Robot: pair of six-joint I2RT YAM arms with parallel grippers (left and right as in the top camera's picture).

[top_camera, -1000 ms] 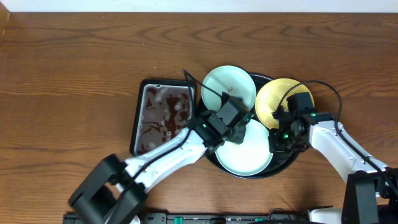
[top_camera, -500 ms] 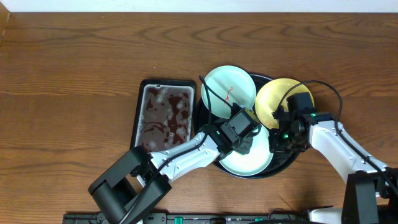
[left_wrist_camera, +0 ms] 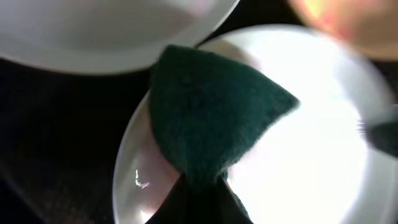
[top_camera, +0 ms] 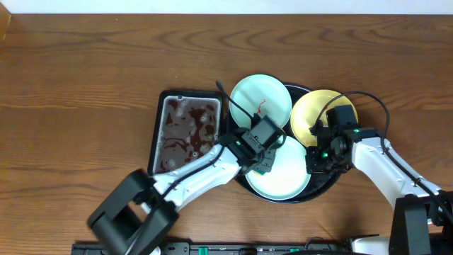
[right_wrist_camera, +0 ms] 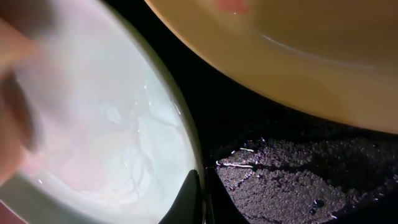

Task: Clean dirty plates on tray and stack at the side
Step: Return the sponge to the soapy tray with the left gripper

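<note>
Three plates sit on the round black tray (top_camera: 317,190). The near mint-green plate (top_camera: 282,177) is under both grippers. My left gripper (top_camera: 265,152) is shut on a dark green sponge (left_wrist_camera: 211,118) and presses it on that plate's left part (left_wrist_camera: 311,137). My right gripper (top_camera: 313,161) is shut on the same plate's right rim (right_wrist_camera: 198,167). The far mint-green plate (top_camera: 262,95) bears a thin red smear. The yellow plate (top_camera: 311,113) lies at the tray's right, partly under my right wrist; it also shows in the right wrist view (right_wrist_camera: 298,56).
A small rectangular metal tray (top_camera: 185,131) with reddish stains lies just left of the black tray. Brown wood-grain tabletop (top_camera: 85,92) spreads to the left and far side. Cables run over both arms.
My left gripper with the sponge swept right across the near plate, then back left. The right gripper and all three plates have stayed put.
</note>
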